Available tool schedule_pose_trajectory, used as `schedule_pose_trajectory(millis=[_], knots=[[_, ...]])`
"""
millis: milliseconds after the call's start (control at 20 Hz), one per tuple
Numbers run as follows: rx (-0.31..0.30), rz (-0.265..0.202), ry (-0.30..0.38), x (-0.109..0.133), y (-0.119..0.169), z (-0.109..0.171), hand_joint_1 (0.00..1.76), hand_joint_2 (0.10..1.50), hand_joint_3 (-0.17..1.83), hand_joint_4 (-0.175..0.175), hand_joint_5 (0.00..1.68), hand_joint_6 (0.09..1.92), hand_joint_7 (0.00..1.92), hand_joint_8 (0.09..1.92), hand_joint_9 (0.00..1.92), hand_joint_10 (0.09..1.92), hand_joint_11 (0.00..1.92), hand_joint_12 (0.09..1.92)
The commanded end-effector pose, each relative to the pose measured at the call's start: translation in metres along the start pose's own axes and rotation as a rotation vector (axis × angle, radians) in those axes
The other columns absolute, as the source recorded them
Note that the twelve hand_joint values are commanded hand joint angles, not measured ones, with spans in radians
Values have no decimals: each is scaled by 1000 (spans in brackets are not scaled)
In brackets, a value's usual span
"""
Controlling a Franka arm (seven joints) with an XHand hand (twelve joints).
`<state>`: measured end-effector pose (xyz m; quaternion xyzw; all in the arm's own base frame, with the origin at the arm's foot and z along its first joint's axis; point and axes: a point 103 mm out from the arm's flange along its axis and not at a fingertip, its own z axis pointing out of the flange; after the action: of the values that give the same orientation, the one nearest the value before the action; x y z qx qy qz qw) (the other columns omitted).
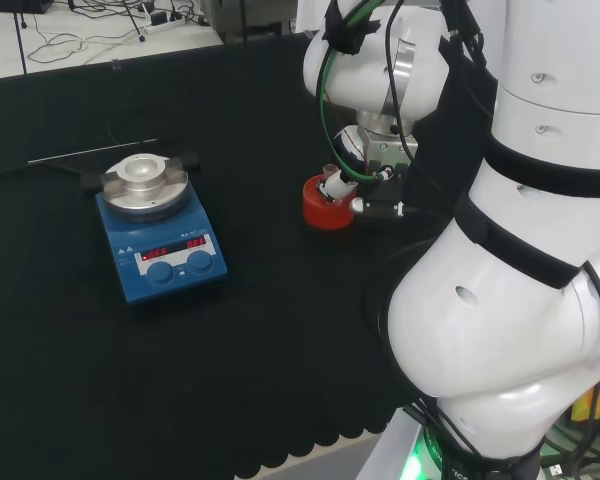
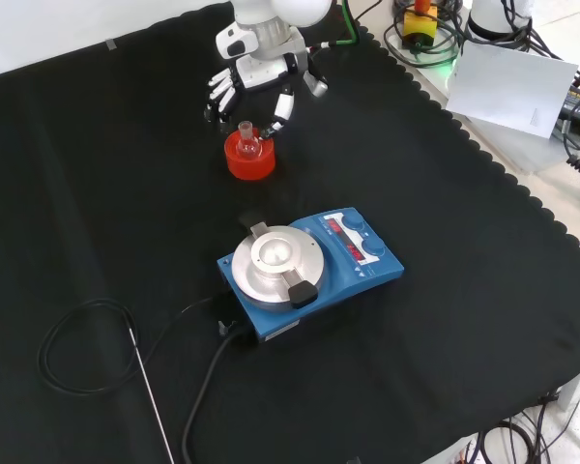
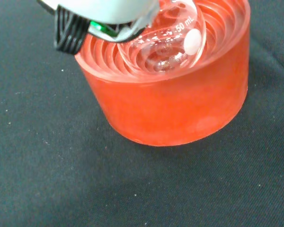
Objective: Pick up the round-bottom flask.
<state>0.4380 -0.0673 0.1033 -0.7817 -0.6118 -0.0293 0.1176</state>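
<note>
We see the black-cloth tabletop [image 2: 97,174] first, then the blue magnetic stirrer with its round silver plate [image 2: 304,273] near its middle. Beyond it in the front view sits the red ribbed ring stand [image 2: 250,160], cradling the small clear glass round-bottom flask [image 2: 247,143], neck upright. The black and white hand [image 2: 256,82] is down at the flask's neck with fingers partly closed. We judge the flask light, slick and fragile; we would pinch its narrow neck or cup the bulb above the ring.
</note>
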Motion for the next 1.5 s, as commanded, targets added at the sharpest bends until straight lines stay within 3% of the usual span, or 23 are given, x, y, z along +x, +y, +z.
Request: schedule_pose_trajectory(millis=[50, 600, 700, 750, 800, 900, 1100, 1500], knots=[[-9, -5, -5, 2, 1, 0, 989, 618, 674, -58, 722, 727, 344, 727, 531, 691, 233, 1379], [-28, -12, 1, 1, 3, -5, 981, 657, 693, -78, 912, 742, 392, 728, 585, 673, 308, 1355], [-38, -15, -4, 2, 3, -6, 1031, 833, 439, 59, 1005, 857, 412, 734, 613, 665, 336, 1350], [-45, -15, -8, 3, 3, -7, 1045, 892, 341, 99, 1035, 874, 426, 734, 631, 659, 358, 1342], [-51, -13, -17, 4, 3, -7, 1057, 923, 284, 115, 1058, 874, 443, 732, 649, 651, 383, 1332], [-55, -9, -32, 6, 3, -9, 1076, 920, 285, 110, 1091, 860, 477, 716, 689, 623, 431, 1309], [-60, -3, -36, 7, 2, -21, 1098, 800, 530, 72, 1104, 919, 516, 694, 743, 577, 489, 1286], [-69, -19, -47, 22, -14, -68, 1104, 754, 628, 57, 1103, 957, 522, 698, 757, 575, 513, 1283]])
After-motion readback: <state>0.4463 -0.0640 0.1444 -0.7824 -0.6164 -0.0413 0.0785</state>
